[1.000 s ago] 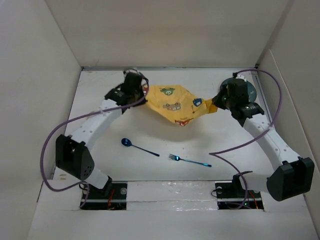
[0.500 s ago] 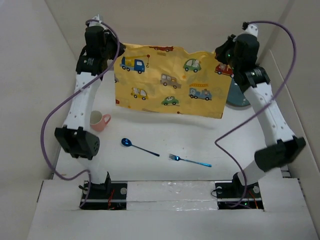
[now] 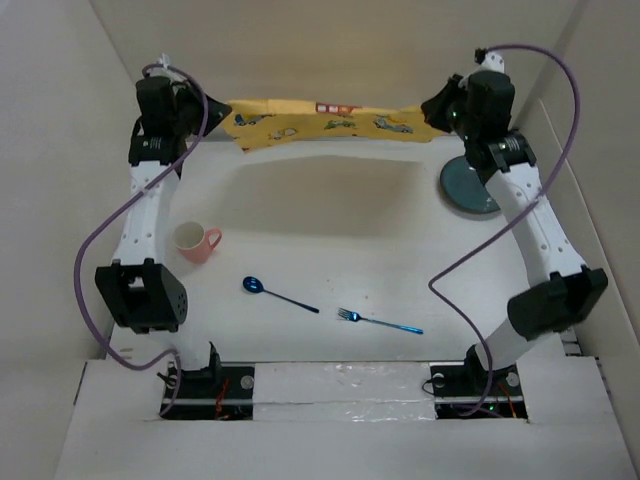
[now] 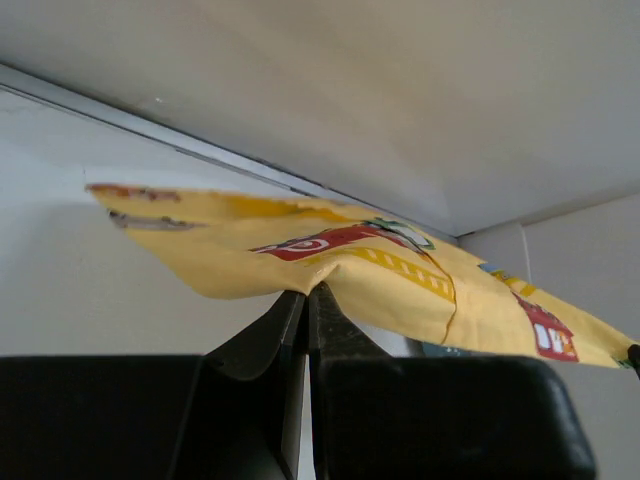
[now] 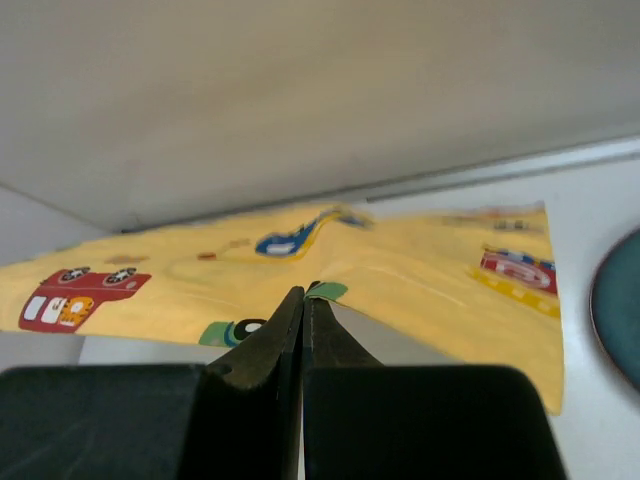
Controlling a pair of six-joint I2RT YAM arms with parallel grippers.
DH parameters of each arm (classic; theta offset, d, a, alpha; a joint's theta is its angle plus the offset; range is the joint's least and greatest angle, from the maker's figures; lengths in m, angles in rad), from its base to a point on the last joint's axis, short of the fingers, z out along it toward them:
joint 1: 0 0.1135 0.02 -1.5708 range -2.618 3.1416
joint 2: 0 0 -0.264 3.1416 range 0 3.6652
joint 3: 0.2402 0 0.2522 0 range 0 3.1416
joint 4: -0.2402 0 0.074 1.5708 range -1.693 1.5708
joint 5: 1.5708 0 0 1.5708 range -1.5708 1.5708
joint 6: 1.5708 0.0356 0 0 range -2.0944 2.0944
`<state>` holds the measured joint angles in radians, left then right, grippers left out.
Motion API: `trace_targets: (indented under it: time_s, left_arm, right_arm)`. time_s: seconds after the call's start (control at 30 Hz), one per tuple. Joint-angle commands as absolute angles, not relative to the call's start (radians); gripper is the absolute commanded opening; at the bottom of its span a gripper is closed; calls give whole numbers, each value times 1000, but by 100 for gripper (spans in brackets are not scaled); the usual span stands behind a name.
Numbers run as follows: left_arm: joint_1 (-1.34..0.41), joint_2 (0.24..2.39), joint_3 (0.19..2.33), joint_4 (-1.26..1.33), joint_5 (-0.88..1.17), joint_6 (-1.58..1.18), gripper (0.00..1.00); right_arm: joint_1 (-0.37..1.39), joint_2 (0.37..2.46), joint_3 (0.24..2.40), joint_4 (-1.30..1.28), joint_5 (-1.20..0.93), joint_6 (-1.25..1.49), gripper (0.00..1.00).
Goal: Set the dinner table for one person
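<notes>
The yellow placemat (image 3: 325, 124) with cartoon cars hangs stretched in the air between both grippers, high over the far part of the white dinner table (image 3: 330, 225). My left gripper (image 3: 215, 108) is shut on its left edge; in the left wrist view (image 4: 306, 290) the cloth (image 4: 400, 265) spreads away from the closed jaws. My right gripper (image 3: 432, 108) is shut on its right edge, and the right wrist view (image 5: 304, 291) shows the placemat (image 5: 300, 270) pinched in the jaws. A blue spoon (image 3: 275, 293) and a blue fork (image 3: 378, 321) lie near the front.
A pink cup (image 3: 195, 240) stands at the left. A dark teal plate (image 3: 470, 186) lies at the right, partly behind the right arm; its rim shows in the right wrist view (image 5: 618, 315). White walls enclose the table on three sides.
Both arms lifted the crumpled placemat off the table, spread it wide, then swung it from hanging upright to nearly flat and farther back. The cup came into view.
</notes>
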<state>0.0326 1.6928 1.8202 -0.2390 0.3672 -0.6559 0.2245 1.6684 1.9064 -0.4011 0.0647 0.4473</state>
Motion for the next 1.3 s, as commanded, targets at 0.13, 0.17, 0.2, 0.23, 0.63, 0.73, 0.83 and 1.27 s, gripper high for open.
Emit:
trace_targets:
  time_s: [0.13, 0.17, 0.2, 0.23, 0.63, 0.73, 0.83, 1.27]
  left_arm:
    - [40, 1505, 1240, -92, 368, -554, 0]
    - [40, 1506, 1156, -89, 365, -548, 0]
    - [40, 1503, 1120, -94, 364, -542, 0]
    - [40, 1500, 1094, -100, 350, -532, 0]
    - [31, 1465, 830, -192, 207, -442, 0]
    - [19, 1431, 789, -212, 160, -430, 0]
    - [-11, 1411, 766, -245, 112, -428, 0]
    - [-11, 1387, 767, -293, 129, -417, 16]
  right_arm:
    - [224, 1467, 1204, -221, -81, 514, 0]
    - [224, 1463, 1151, -210, -90, 526, 0]
    - [235, 1460, 1105, -193, -95, 549, 0]
    - [235, 1463, 1036, -183, -109, 554, 0]
    - [262, 1511, 836, -164, -133, 581, 0]
    - [262, 1476, 786, -161, -133, 584, 0]
    - [262, 1453, 756, -195, -123, 586, 0]
    - [272, 1321, 791, -336, 23, 548, 50]
